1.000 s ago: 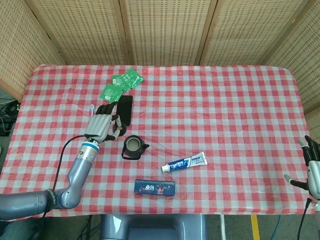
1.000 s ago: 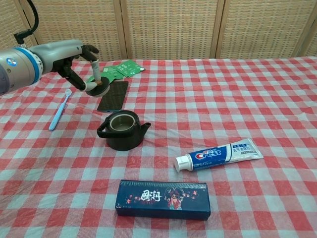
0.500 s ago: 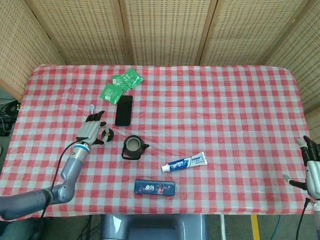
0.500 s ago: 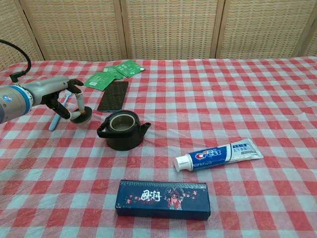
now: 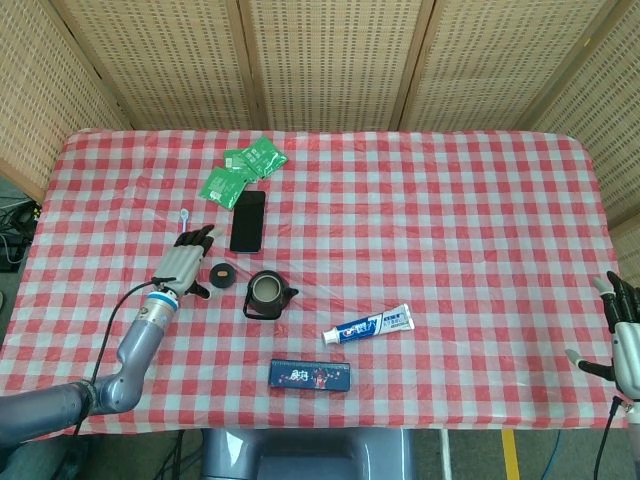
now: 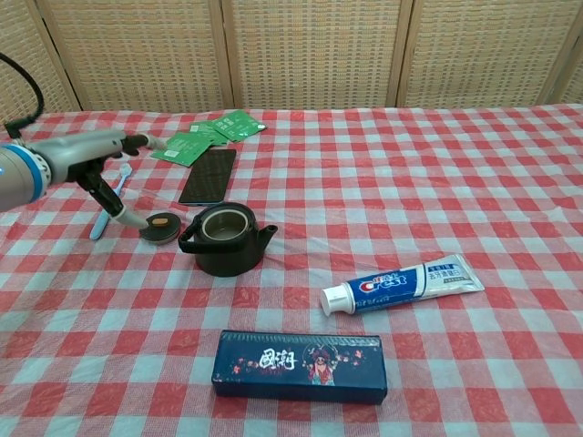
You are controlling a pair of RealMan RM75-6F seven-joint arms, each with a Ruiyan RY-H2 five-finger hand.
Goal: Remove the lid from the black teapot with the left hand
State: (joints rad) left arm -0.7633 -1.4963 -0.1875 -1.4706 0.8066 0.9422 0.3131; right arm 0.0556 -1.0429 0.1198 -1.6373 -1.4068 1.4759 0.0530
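Red-and-white cloth, head view: a checked tablecloth (image 5: 450, 220) covers the whole table in front of woven cane screens.
Black teapot, head view: the teapot (image 5: 268, 294) stands uncovered at left of centre, its pale inside showing.
Lid, head view: the lid (image 5: 221, 274) lies flat on the cloth just left of the teapot, apart from it.
Left hand, head view: the left hand (image 5: 183, 262) hangs just left of the lid with fingers spread, holding nothing; whether a fingertip touches the lid cannot be told.
Right hand, head view: the right hand (image 5: 625, 340) sits at the far right edge of the table, fingers apart and empty.
Other things, head view: a black phone (image 5: 247, 220) lies beyond the teapot, green sachets (image 5: 240, 170) further back, a toothpaste tube (image 5: 368, 326) to the right and a dark printed box (image 5: 310, 376) at the near edge.
Teapot and lid, chest view: the teapot (image 6: 224, 239) has its spout to the right; the lid (image 6: 162, 226) rests flat just beside its left side.
Left hand, chest view: the left hand (image 6: 105, 168) is open above the cloth, one finger (image 6: 127, 218) reaching down next to the lid.
Toothbrush, chest view: a blue toothbrush (image 6: 107, 207) lies under the hand.
Right hand, chest view: out of this view.
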